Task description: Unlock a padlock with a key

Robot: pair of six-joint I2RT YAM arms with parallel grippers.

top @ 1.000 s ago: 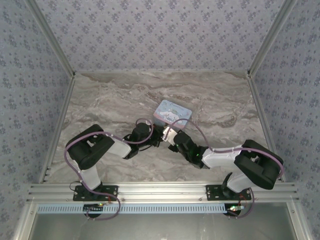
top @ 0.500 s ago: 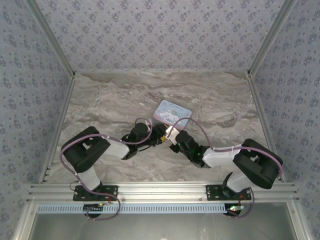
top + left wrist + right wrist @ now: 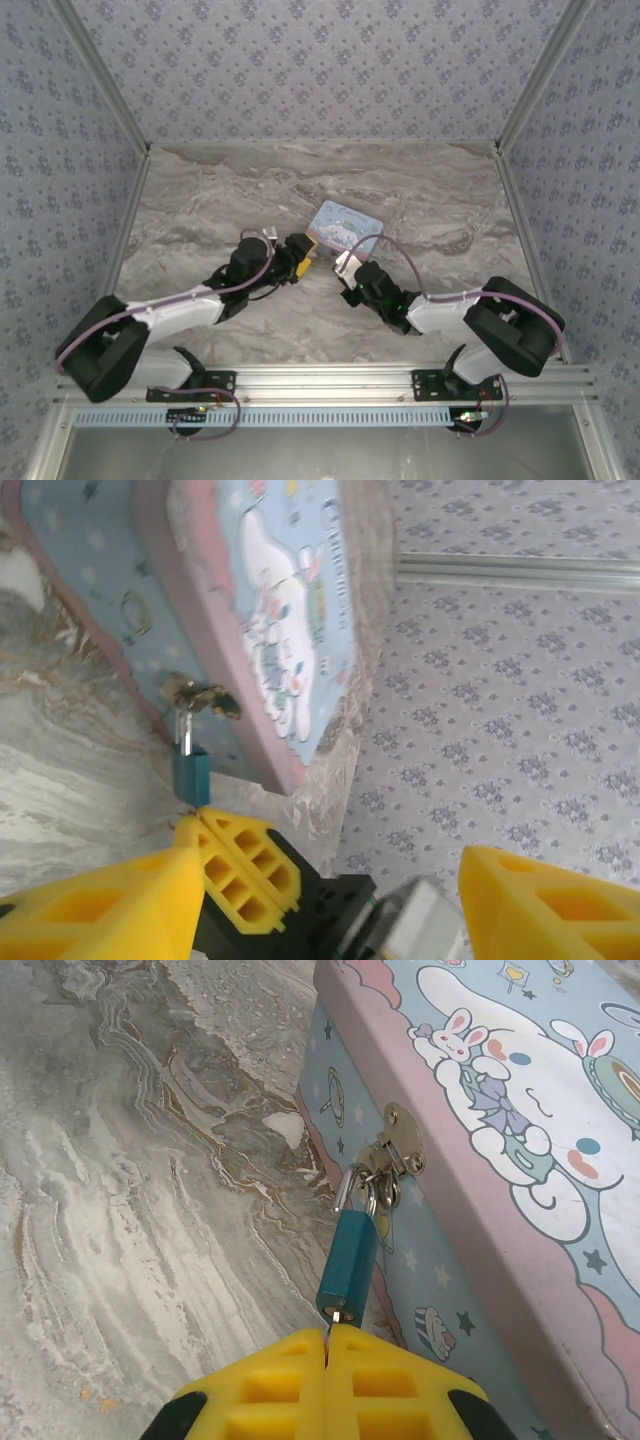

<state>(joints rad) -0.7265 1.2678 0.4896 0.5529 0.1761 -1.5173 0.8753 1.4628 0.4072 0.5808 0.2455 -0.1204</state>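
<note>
Torque should stay gentle and axial: right gripper point(image 3: 328, 1345), pinched together on the key (hidden in the seam, I judge), sits at 6 o'clock under the padlock point(image 3: 348, 1260) hanging from the hasp point(image 3: 402, 1140) of the tin point(image 3: 520, 1190); left gripper point(image 3: 330, 875) gapes open.

Overhead view, two wrist close-ups (padlock point(image 3: 348, 1268) shared)
</note>
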